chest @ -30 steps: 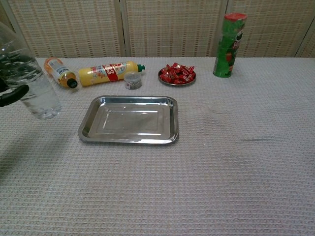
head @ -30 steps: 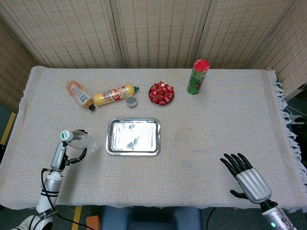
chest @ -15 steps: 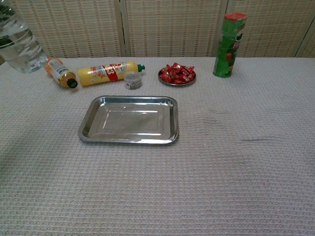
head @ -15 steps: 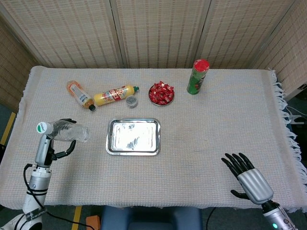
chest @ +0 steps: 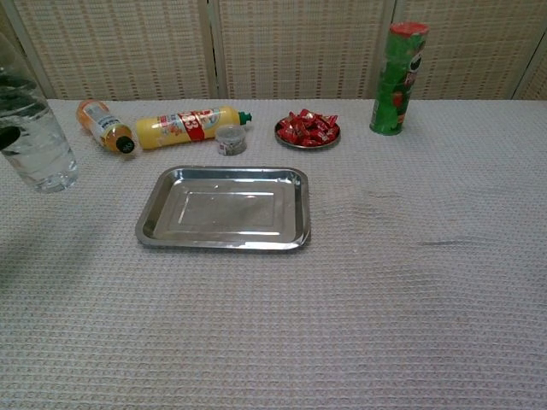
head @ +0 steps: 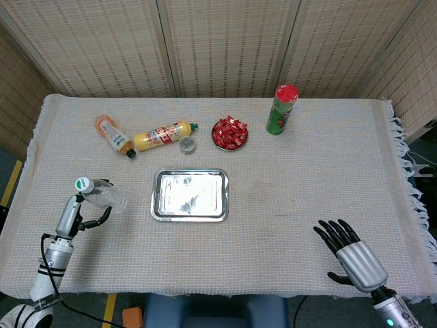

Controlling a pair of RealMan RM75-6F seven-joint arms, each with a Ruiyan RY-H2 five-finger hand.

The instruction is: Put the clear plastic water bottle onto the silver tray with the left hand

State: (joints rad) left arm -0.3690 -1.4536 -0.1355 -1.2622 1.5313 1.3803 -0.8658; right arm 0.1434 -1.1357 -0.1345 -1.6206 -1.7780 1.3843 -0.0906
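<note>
Clear plastic water bottle (head: 102, 195), part-filled and white-capped, is gripped by the robot's left hand (head: 80, 215) at the table's left side, well short of the silver tray (head: 189, 195) at centre. In the chest view the bottle stands at the frame's left edge, apparently lifted off the white woven tablecloth (head: 287, 178), though the angle makes that hard to confirm. The right hand (head: 351, 255) sits idle over the near right corner, fingers spread and holding nothing. Beyond the tray lie an orange bottle (head: 115, 135) and a yellow bottle (head: 161, 135) on their sides, a small jar (head: 187, 145), a dish of red sweets (head: 229, 133) and a green canister (head: 280, 109). The risks ahead: the smooth, water-weighted bottle could slip or swing in the fingers during the sideways carry, its base could catch the tray's raised rim, or an off-level release on the slick metal could tip it over.
</note>
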